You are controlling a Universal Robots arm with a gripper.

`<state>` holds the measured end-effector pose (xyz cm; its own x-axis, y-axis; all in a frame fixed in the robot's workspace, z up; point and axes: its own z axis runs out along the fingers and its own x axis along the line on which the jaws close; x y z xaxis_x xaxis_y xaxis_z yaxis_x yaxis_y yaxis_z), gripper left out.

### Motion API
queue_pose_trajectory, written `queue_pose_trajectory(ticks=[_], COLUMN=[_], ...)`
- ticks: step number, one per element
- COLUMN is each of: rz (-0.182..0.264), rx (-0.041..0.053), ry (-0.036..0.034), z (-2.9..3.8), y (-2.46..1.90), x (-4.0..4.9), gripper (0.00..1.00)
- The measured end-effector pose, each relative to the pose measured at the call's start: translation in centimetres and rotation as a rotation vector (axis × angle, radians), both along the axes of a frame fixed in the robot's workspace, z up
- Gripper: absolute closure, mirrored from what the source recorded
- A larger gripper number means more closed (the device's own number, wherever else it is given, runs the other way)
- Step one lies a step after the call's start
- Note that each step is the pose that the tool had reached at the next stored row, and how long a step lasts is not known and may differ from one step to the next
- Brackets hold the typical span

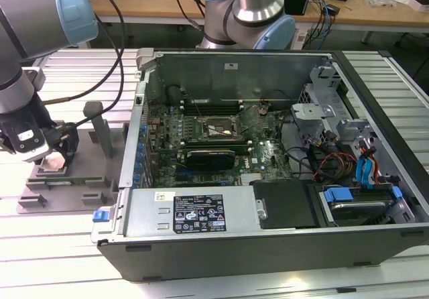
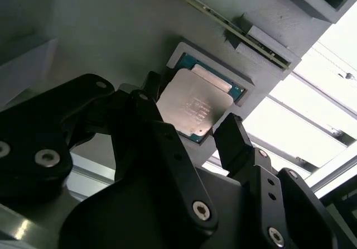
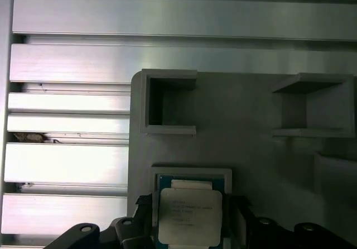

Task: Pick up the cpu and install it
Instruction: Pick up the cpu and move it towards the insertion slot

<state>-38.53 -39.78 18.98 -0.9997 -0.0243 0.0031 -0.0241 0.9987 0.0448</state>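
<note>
cpu (image 2: 192, 108) lies flat, silver top up, seated in a shallow square recess (image 3: 192, 172) of the grey plate (image 3: 245, 126). a thin teal edge shows around the metal top in both wrist views.

my gripper (image 2: 191, 110) hangs right over the cpu, open. one black finger (image 2: 149, 92) sits on one side of the chip and the other on the opposite side. in the first wrist view both fingers sit just outside the recess rim, with a gap to the chip on each side. cannot tell from the second wrist view how high the fingertips are above the plate.

a hollow upright block (image 3: 167, 101) stands on the plate beyond the recess, with a second one beside it. the plate rests on the slatted aluminium table (image 3: 67, 59).

exterior view: my arm (image 1: 33, 24) and the plate are at the exterior view's left, right beside the open case (image 1: 281, 235) at centre. inside it, the socket (image 1: 218, 128) on the board (image 1: 268, 155) has its frame raised.
</note>
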Motion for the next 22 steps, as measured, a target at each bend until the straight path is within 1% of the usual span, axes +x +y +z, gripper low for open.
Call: queue_pose_trajectory(ticks=[3, 7, 8, 10, 17, 18, 19, 22], rz=[0.0, -0.001, -0.001, -0.001, -0.001, -0.001, -0.001, -0.001], rx=[0.0002, 0.0002, 0.0, -0.0001, -0.0004, -0.0006, -0.0007, -0.0008], ry=[-0.0002, 0.0013, 0.0026, 0.0029, 0.0028, 0.0029, 0.0028, 0.0028], z=[-0.03, -0.13, -0.21, -0.21, -0.32, -0.32, -0.32, -0.32], y=[0.02, 0.01, 0.0, 0.0, -0.05, -0.06, -0.07, -0.07], x=[0.08, 0.14, 0.1, -0.13, -0.14, -0.14, -0.14, -0.14], gripper=[0.34, 0.34, 0.34, 0.34, 0.34, 0.35, 0.45, 0.45])
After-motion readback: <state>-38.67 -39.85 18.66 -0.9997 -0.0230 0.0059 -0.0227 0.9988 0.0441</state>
